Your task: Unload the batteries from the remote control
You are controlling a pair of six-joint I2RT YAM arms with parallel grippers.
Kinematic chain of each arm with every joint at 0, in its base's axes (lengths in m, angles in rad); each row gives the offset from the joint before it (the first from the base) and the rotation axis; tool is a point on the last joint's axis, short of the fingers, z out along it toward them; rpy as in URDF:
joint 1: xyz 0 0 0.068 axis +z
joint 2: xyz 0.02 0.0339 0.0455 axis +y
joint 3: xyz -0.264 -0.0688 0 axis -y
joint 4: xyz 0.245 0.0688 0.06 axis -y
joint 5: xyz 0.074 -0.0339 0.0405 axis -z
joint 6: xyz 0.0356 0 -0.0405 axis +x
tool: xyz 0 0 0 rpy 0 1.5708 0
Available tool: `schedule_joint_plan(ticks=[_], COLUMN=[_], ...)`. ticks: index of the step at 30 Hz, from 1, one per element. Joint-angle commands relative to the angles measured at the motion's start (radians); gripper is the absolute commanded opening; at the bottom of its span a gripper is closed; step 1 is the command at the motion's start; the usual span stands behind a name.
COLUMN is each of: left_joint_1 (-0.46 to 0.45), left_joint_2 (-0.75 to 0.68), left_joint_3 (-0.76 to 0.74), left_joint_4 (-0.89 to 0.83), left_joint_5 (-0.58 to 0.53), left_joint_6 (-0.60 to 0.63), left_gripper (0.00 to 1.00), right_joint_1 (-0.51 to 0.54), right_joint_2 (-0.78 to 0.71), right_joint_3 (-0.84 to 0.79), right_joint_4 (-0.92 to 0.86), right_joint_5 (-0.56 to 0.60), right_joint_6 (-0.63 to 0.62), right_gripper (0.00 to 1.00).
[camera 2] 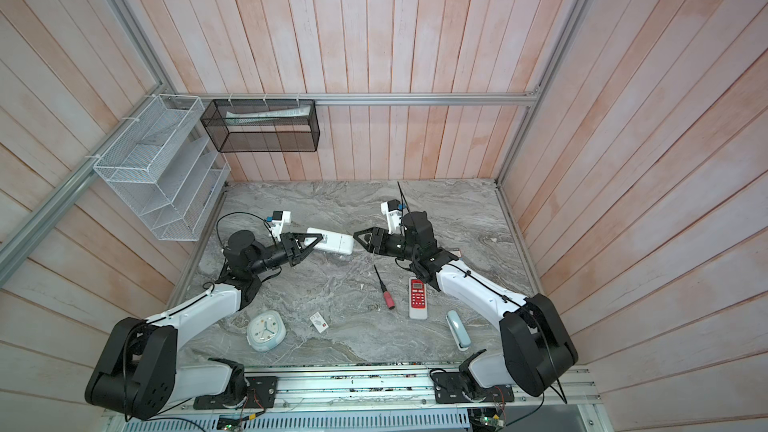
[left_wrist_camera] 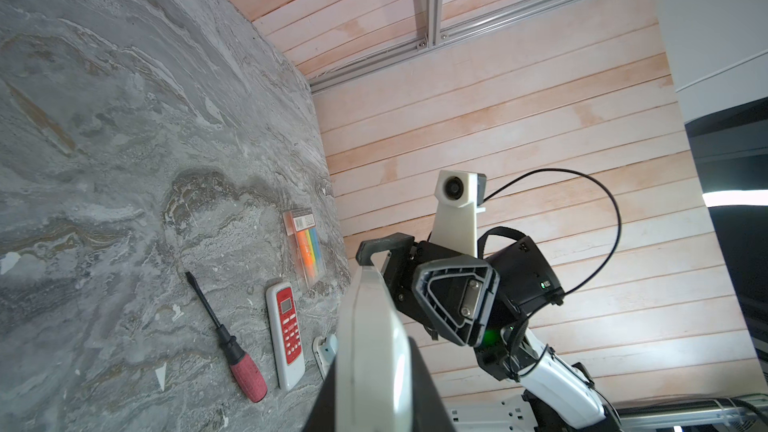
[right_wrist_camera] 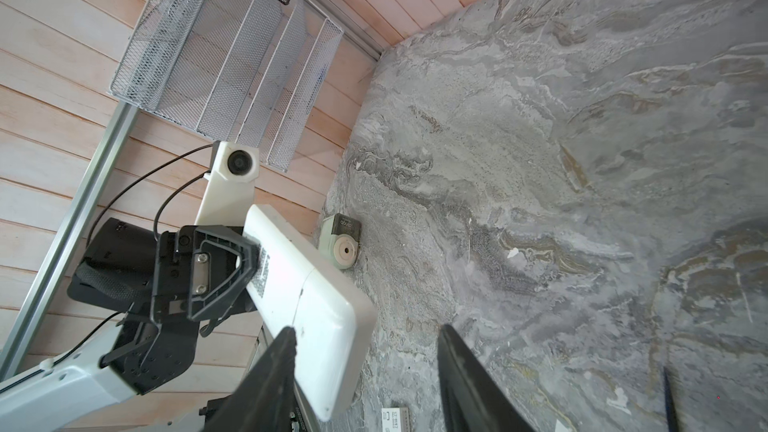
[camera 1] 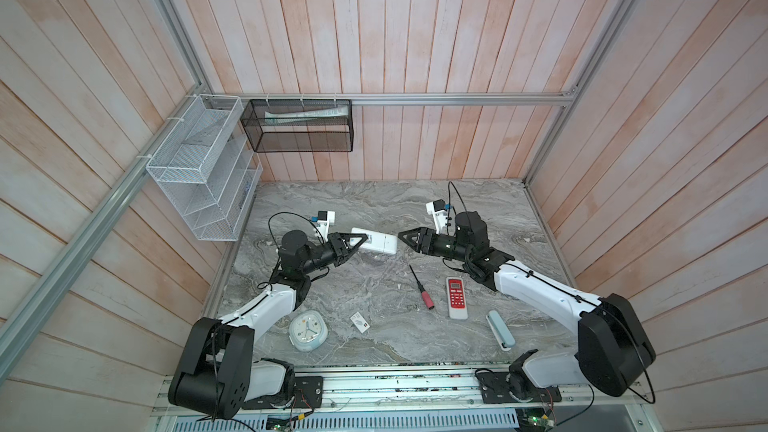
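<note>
One white remote (camera 1: 380,243) — in left tool (camera 1: 360,243), beside right tool (camera 1: 405,238).

The left arm (camera 1: 257,305) and right arm (camera 1: 544,290), rooted at 7 and 5 o'clock, have white tubes, fat black joints (camera 1: 615,342) and thin black cables (left_wrist_camera: 618,218). The left gripper (camera 1: 360,243) and right gripper (camera 1: 405,236) have black three-cornered fingers (left_wrist_camera: 446,305) with silver screws (left_wrist_camera: 473,283).

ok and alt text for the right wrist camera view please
The left gripper clamps one end of a white remote, its labelled back toward the camera, over the grey marble table. In the foreground the right gripper's two dark fingers stand open close to the remote's free end. A white mesh rack hangs on the plank wall behind.
</note>
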Motion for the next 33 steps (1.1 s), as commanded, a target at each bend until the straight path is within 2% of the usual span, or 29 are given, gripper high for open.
schedule_joint_plan(ticks=[1,25,33], left_joint_1=[0.0,0.0,0.0], left_joint_2=[-0.022,-0.012,-0.011], left_joint_3=[0.001,-0.008,-0.009], left_joint_4=[0.039,0.076,0.109], left_joint_5=[-0.003,0.005,0.01], left_joint_6=[-0.033,-0.061,-0.092], left_gripper=[0.04,0.03,0.03], right_joint_1=[0.004,0.047,0.044], right_joint_2=[0.02,0.141,0.157], right_joint_3=[0.029,0.062,0.05], right_joint_4=[0.044,0.19,0.229], right_joint_5=[-0.074,-0.185,-0.209], right_joint_6=[0.03,0.102,0.132], right_gripper=[0.55,0.5,0.38])
